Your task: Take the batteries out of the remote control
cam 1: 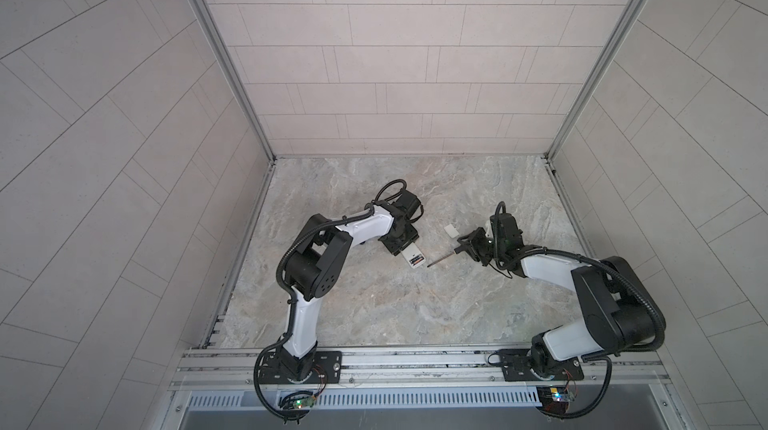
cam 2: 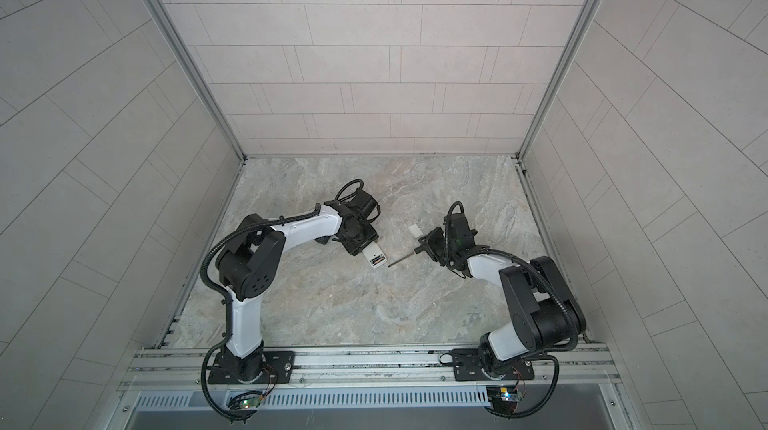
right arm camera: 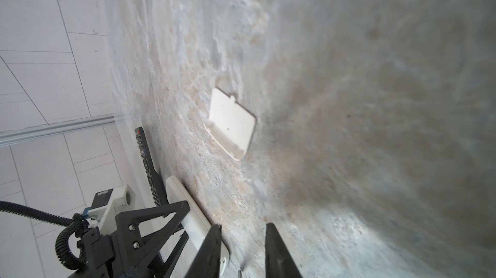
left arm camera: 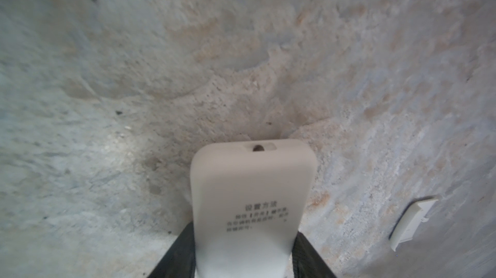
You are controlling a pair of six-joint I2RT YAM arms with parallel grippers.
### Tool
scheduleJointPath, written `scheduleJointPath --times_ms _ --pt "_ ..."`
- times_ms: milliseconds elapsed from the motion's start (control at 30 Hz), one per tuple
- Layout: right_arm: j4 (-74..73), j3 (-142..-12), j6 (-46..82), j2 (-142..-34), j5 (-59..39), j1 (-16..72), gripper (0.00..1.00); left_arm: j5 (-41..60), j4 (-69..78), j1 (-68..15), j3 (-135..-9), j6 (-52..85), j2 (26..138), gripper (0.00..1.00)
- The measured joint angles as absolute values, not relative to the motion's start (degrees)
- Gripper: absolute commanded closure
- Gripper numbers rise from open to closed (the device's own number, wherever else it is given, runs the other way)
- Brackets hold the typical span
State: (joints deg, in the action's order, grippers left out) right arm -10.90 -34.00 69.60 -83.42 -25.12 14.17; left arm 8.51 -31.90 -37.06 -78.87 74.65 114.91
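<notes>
- Left wrist view: my left gripper (left arm camera: 243, 229) is closed to a middling width on the white remote (left arm camera: 252, 182), one finger on each long edge. The remote's back face is up, over the table (cam 1: 374, 303).
- In a top view, the remote's free end shows an open bay with dark strips and a red mark. I take these for the batteries (cam 1: 416, 259), seated in the remote, though they are too small to be sure.
- The white cover (right arm camera: 232, 123) lies flat near the remote and apart from it, so the bay is already uncovered.
- My right gripper (right arm camera: 243, 227) is nearly closed on the screwdriver (cam 1: 442, 259). Its shaft points at the remote's open end, and the tip is near it but not touching.
- A black remote (right arm camera: 150, 166) lies just beside the white remote, on the side away from the cover.
- I expect the batteries to be light, rigid, smooth and round, so they may slip or roll once free. They are probably pressed endwise by a contact spring.
- My judgement is to lever one end up with the tip, then pinch it across the middle of its barrel.
- The remote's shell looks like hard, slick plastic. The long edges, clear of the bay, seem the right place to grip it.
</notes>
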Motion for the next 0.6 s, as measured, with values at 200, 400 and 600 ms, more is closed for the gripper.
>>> scheduleJointPath --times_ms 200,400,600 --pt "-5.26 -38.37 63.57 -76.27 -19.27 16.01 1.00 7.44 -29.54 -37.32 -76.82 75.46 113.62 0.62" --pt "-1.67 -40.99 59.61 -76.31 -16.38 16.25 1.00 7.27 -23.86 -37.54 -74.39 75.68 112.60 0.62" --pt "1.83 -48.45 54.46 -79.35 -15.11 17.89 1.00 7.27 -18.20 -37.65 -73.58 75.33 112.55 0.62"
